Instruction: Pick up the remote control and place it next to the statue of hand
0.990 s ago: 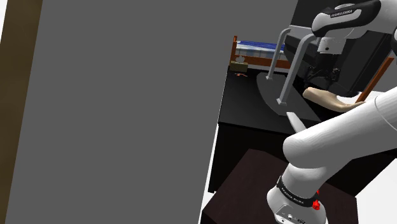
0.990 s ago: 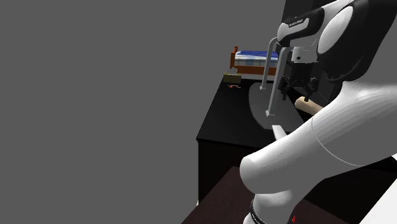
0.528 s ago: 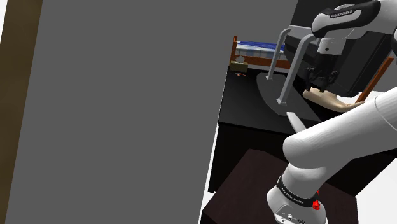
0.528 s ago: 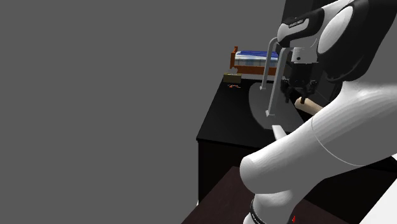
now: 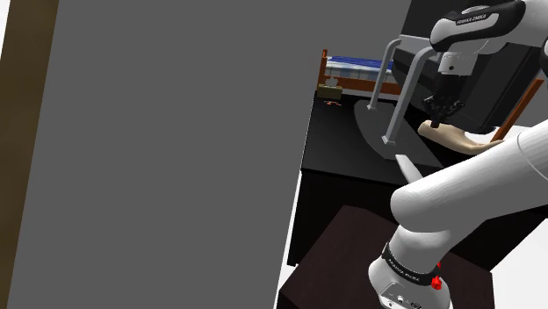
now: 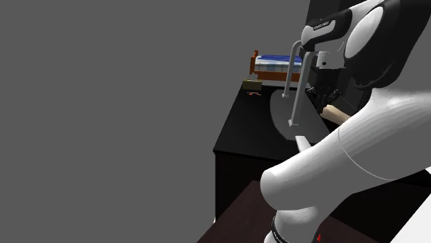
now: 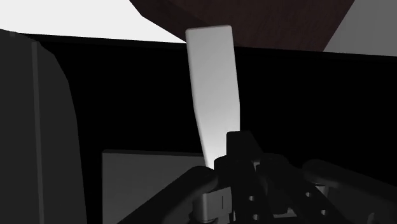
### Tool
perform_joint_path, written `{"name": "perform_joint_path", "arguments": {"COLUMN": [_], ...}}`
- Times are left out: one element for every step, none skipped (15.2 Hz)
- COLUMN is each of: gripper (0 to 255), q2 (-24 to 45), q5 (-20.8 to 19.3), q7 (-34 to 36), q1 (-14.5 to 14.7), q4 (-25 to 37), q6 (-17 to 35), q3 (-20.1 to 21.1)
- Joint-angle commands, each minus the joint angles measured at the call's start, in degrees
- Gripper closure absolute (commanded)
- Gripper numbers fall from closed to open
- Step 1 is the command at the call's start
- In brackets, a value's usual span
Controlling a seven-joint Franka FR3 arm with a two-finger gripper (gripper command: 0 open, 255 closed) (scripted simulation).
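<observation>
Gripper low over the table, near the remote

The gripper [image 5: 442, 111] hangs above the table near the remote control; whether it is clenched or released cannot be told. The remote control [image 7: 213, 89], a plain white slim bar, lies flat on the black table [image 5: 342, 145] near the tan hand statue, on the statue's side facing the table's front edge.

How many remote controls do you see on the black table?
1. The white remote control lies on the black table, near its edge facing the stand; the arm may hide others.
</observation>
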Motion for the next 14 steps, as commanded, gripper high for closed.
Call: {"name": "perform_joint_path", "arguments": {"gripper": [255,0,0,0,0,0,0,0,0,0,0,0,0,0], "q2": [0.0,0.0,-1.0,-1.8,-2.5,-3.1,-3.5,-3.8,-4.0,-4.0,-3.8,-3.5,-3.0,-2.3], "q5": [0.0,0.0,-0.5,-1.1,-1.7,-2.2,-2.8,-3.4,-4.0,-4.6,-5.2,-5.9,-6.5,-7.1], "q7": [0.0,0.0,0.7,1.3,1.9,2.4,2.9,3.5,4.0,4.4,4.9,5.3,5.8,6.2], "q1": [0.0,0.0,-0.3,-0.6,-1.0,-1.3,-1.5,-1.8,-2.1,-2.3,-2.5,-2.7,-2.8,-2.9], "q4": [0.0,0.0,-2.7,-5.3,-7.8,-10.2,-12.6,-14.8,-17.0,-19.0,-21.0,-22.9,-24.7,-26.4], "q6": [0.0,0.0,2.5,5.0,7.5,10.1,12.7,15.4,18.1,20.9,23.7,26.6,29.6,32.7], "q3": [0.0,0.0,0.0,-0.1,-0.2,-0.4,-0.6,-0.9,-1.2,-1.6,-2.1,-2.6,-3.2,-3.8]}}
